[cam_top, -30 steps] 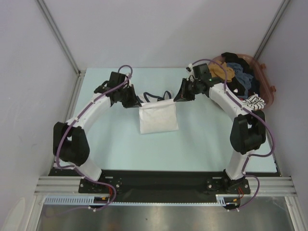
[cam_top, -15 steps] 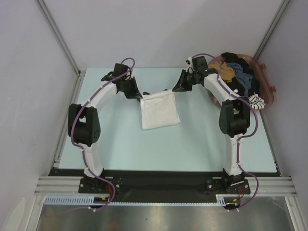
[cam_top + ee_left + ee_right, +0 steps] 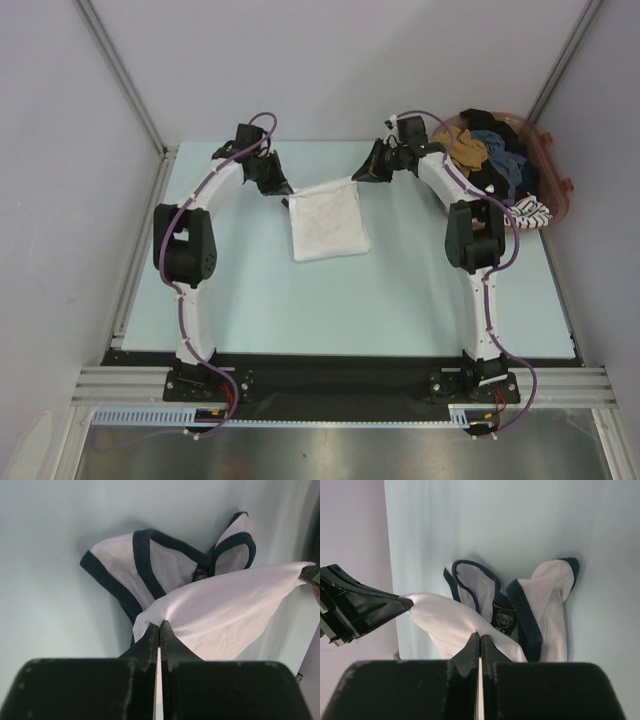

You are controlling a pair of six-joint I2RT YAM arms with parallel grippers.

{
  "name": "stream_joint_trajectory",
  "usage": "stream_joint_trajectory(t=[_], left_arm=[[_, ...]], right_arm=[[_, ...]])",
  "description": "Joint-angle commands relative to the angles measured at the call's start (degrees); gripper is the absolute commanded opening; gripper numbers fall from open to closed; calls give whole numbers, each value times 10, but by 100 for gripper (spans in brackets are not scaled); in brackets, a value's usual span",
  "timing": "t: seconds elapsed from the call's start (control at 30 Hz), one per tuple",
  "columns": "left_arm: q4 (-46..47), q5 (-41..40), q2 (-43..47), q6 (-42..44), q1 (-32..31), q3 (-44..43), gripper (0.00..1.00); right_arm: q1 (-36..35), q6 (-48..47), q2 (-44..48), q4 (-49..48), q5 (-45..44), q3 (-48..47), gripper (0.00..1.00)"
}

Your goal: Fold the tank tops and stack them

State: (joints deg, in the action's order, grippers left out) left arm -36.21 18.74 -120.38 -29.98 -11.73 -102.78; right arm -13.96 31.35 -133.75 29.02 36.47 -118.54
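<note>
The white tank top is being held over the far middle of the table, with its near part lying flat. One far corner is being pinched between the closed jaws of the left gripper — the other is being clamped by the right gripper. The navy-trimmed straps are being seen bunched on the table beneath the lifted edge.

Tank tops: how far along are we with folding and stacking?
Done: white tank top lies out on the table. In hand: left gripper and right gripper each pinch a corner, holding that edge over the navy-trimmed straps. Left: finishing this fold, then the grey-blue top, apparently among the basket clothes; nothing is stacked.
</note>
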Motion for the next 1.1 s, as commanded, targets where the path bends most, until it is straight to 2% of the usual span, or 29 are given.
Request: stream_joint_trajectory(t=[0.0,0.2,0.27,0.37,0.4,0.43,0.47,0.5,0.53,0.57,0.6,0.63,0.7,0.87,0.97,1.07], left_arm=[[-2,6,-30,-2,12,-57,0],[-2,1,-65,-9,21,-96,1],[14,1,-72,-14,24,-100,5],[54,10,-92,-25,28,-101,6],[57,21,-102,-26,28,-109,9],[57,20,-114,-27,28,-120,20],[52,18,-133,-28,28,-135,44],[57,15,-137,-29,28,-134,50],[69,10,-136,-30,28,-130,61],[77,5,-125,-30,28,-111,67],[86,0,-112,-30,28,-97,71],[110,-18,-96,-30,28,-81,81],[137,-34,-45,-30,28,-25,86],[154,-70,35,-12,22,40,87],[160,-93,89,2,6,79,87],[191,-79,138,2,-11,129,84]], right_arm=[[9,21,-20,-46,15,-42,0],[11,41,-49,-87,19,-57,0],[12,50,-62,-110,25,-59,0],[15,63,-80,-146,17,-60,2],[15,66,-88,-156,16,-60,8],[15,72,-100,-167,13,-63,13],[16,76,-106,-172,12,-63,17],[17,80,-109,-181,11,-58,34],[17,80,-111,-188,9,-48,42],[17,78,-103,-194,8,-36,49],[17,72,-96,-205,7,-23,68],[17,68,-84,-216,1,-9,71],[19,49,-43,-231,-13,39,73],[22,35,25,-272,-18,116,67],[22,22,71,-285,-25,167,59],[19,27,100,-321,6,205,45]])
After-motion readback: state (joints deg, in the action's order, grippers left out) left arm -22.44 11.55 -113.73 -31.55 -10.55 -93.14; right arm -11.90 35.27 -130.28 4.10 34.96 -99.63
